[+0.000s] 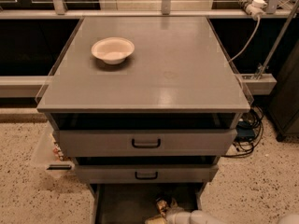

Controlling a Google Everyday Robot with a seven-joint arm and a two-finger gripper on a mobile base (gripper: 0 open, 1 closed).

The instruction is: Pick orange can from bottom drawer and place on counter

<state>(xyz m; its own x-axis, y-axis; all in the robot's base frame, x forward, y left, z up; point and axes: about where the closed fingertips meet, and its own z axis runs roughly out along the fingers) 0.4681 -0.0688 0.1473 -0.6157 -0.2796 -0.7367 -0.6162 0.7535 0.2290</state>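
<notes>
Looking down on the grey cabinet, we saw the gripper [161,216] at the lower edge of the view, low inside the bottom drawer [121,204], which stood pulled out with its dark flat floor exposed. The white arm [201,217] entered from the gripper's right. The orange can [162,205] lay on the drawer floor, touching or just beyond the gripper's tip, glinting copper. Whether the gripper was clasping the can or merely met it, we could not tell.

Directly above the gripper were two grey-fronted drawers, the lower drawer [146,174] and the upper drawer [145,143], each with a black handle and each drawn out a little. Above these spread the counter [187,78], a broad matte grey top with a faint sheen near its front edge. Clear acrylic strips [50,76] ran along its sides. A white bowl [112,49] sat upright on the counter, far above and to the left of the gripper.

Around the cabinet the floor [28,195] was pale speckled stone. A clear plastic holder [46,155] hung to the gripper's upper left, and dark cables [245,129] lay to its upper right. A white power strip [250,1] with its cord hung at the far top right.
</notes>
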